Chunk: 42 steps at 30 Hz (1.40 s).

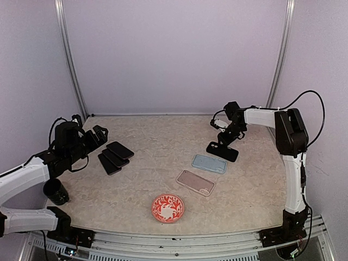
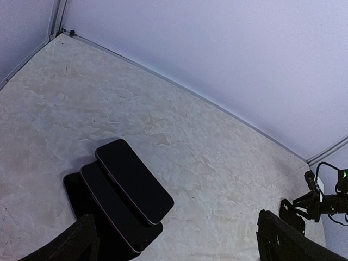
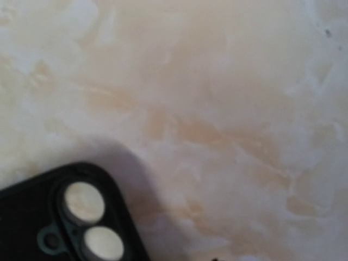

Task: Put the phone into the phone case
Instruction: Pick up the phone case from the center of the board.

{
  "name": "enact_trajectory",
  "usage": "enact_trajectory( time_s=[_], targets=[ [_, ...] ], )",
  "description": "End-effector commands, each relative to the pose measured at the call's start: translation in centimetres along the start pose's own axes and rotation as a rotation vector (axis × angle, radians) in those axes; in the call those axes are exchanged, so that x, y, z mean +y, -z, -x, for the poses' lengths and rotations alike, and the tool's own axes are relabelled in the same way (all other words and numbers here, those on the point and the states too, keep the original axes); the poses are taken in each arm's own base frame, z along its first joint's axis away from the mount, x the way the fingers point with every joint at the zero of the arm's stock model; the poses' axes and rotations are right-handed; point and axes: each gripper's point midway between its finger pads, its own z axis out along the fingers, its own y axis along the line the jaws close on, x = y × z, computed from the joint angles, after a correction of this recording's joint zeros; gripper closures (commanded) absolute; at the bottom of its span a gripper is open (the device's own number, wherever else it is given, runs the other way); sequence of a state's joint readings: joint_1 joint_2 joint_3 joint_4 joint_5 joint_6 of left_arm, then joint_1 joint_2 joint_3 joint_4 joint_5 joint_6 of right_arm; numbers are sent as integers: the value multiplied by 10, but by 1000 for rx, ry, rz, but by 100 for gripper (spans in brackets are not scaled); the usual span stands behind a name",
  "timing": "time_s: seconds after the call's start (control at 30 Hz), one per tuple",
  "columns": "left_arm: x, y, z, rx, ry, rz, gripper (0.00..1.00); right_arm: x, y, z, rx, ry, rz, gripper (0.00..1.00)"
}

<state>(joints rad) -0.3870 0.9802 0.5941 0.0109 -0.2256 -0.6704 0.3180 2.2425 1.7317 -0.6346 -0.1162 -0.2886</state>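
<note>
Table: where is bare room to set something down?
Free: between the three stacked black phones and the black phone case, and along the back wall. Crowded: pale blue case, pink case and red patterned round dish, centre-right.

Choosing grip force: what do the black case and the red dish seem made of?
Black case: likely matte soft plastic or silicone; dull surface, moulded camera cut-outs. Red dish: probably glazed ceramic, given its painted white pattern; could be plastic.

Three overlapping phones [image 1: 115, 156] are stacked at the left of the surface [image 1: 141, 179]. At the right are laid a rear case [image 1: 223, 151], a middle case [image 1: 209, 163] and a front case [image 1: 196, 182]. A plate [image 1: 167, 207] is set nearest, and a cup [image 1: 55, 191] at the left edge.
</note>
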Motion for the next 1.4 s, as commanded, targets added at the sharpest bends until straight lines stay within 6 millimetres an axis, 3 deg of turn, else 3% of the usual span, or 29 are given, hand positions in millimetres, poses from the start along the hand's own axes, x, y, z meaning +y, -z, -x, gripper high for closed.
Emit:
enact_trajectory(
  time_s=[0.0,0.1,0.4,0.6,0.93,1.13,1.27,1.37],
  targets=[
    [4,1,-4,1,-2,18,1,10,-11,-4,26,24,43,72],
    [4,1,-4,2,-1,18,1,12,-13,-4,27,28,58,73],
    [4,-1,-8,9,-4,24,1,16,-13,-2,20,31,83,99],
    [3,-2,-11,16,-4,24,1,14,0,15,-37,16,73,100],
    [-1,-2,-10,10,-11,17,1,-13,57,69,-237,-140,-57,100],
    [-13,-1,-11,3,-24,-9,1,-16,98,97,-410,-338,-42,100],
    [-33,-2,-12,-2,-55,-59,1,-15,115,108,-476,-443,-12,100],
    [-58,0,-12,-25,-101,-129,1,-11,131,115,-538,-508,16,100]
  ],
)
